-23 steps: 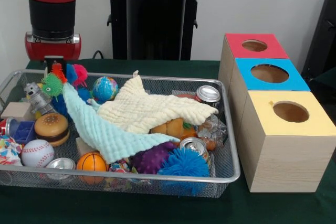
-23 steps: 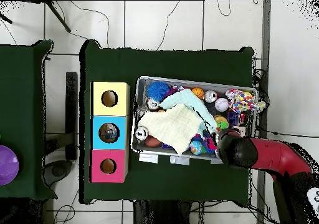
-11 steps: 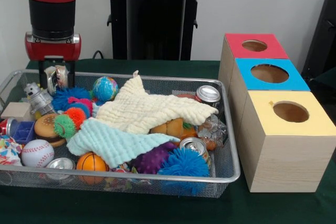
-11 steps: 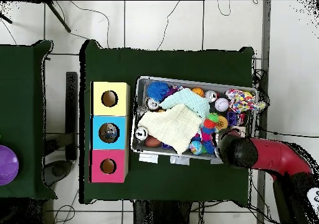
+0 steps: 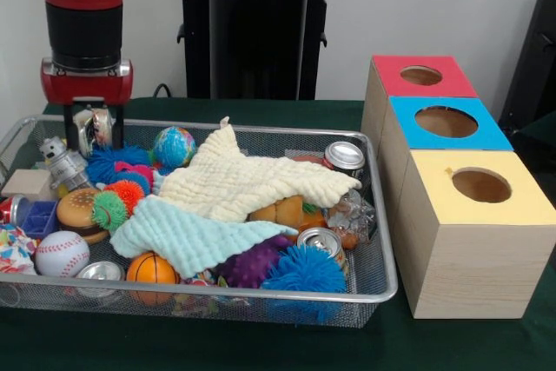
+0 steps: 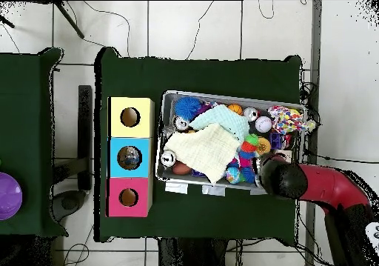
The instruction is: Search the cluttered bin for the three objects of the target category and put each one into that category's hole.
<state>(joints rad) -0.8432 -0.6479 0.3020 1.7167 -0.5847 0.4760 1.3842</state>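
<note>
Nothing much has moved since a moment ago. Up over the far corner of the wire bin [image 5: 382, 288], the hand [image 5: 94, 126] holds a shiny can [image 5: 92, 125] tight. More cans [image 5: 345, 157] lie in the bin near the yellow cloth [image 5: 252, 180].

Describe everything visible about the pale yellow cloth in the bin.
The pale yellow cloth looks like soft, waffle-textured fabric, crumpled and spread loosely across the middle of the wire mesh bin. One corner sticks up toward the back. It lies on top of the clutter, overlapping the light blue cloth at its front edge, reaching the silver can on one side, and partly covering an orange plush toy. In the overhead view it hides much of the bin's centre.
</note>
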